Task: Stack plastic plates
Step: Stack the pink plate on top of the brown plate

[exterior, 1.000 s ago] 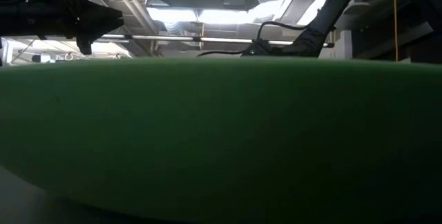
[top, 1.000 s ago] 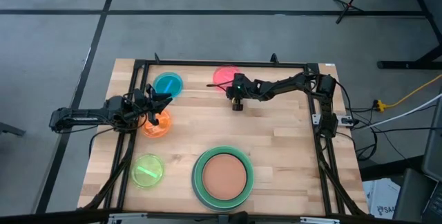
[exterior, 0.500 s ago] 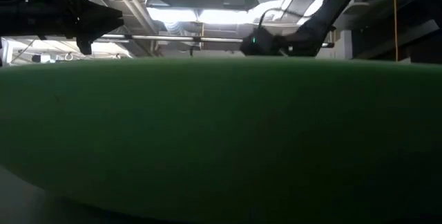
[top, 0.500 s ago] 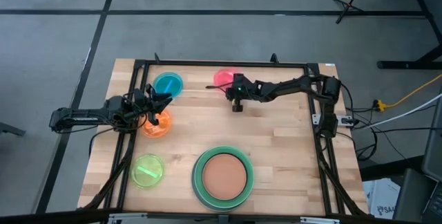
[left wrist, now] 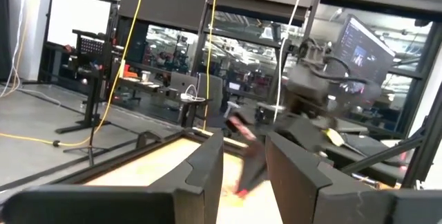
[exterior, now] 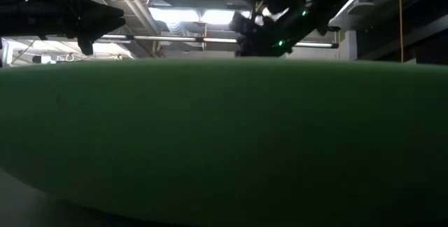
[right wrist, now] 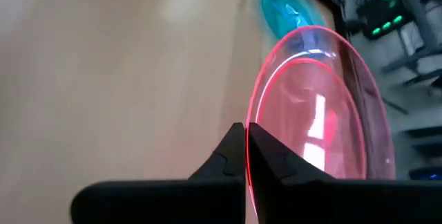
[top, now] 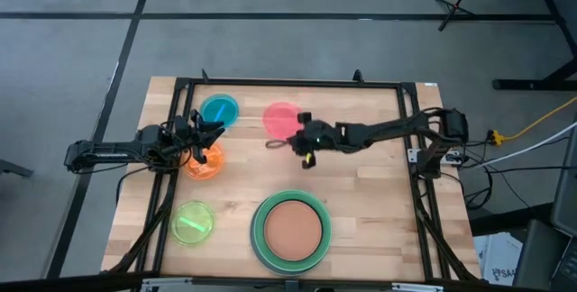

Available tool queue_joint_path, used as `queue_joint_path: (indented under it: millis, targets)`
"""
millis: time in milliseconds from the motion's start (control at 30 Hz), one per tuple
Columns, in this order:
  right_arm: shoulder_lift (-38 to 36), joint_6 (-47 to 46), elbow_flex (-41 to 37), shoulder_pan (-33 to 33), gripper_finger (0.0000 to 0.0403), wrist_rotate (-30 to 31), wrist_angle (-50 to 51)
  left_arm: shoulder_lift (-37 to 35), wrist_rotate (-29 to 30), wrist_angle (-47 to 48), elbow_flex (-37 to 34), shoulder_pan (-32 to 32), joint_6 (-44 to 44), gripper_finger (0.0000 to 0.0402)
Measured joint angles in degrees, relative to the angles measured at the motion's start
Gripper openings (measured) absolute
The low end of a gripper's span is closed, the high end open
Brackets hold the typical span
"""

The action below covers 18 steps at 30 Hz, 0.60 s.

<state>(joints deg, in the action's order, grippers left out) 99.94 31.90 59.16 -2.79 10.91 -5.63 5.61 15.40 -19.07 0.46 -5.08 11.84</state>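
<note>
Carrying the pink plate (right wrist: 314,127), your right gripper (right wrist: 246,156) pinches its rim; next, lower it onto the terracotta plate (top: 291,231).

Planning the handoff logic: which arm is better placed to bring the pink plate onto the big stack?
Right. Its gripper is shut on the pink plate's rim, a short way from the stack; the left gripper hovers over the orange plate.
</note>
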Motion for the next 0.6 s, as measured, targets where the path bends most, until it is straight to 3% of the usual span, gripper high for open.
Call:
queue_joint_path:
  millis: [200,433,600]
  targets:
    - [-1.11,0.36,0.0,8.69,0.0001,4.78,2.6,-0.01,-0.99,0.56,0.0,0.0,4.12,0.0103]
    - [-1.11,-0.38,0.0,19.4,0.0001,5.92,2.6,0.01,-9.96,1.16,0.01,0.0,7.58,0.0103]
    - [-1.11,-3.98,0.0,25.88,0.0001,6.39,2.49,0.01,-9.82,3.14,-0.01,0.0,7.42,0.0103]
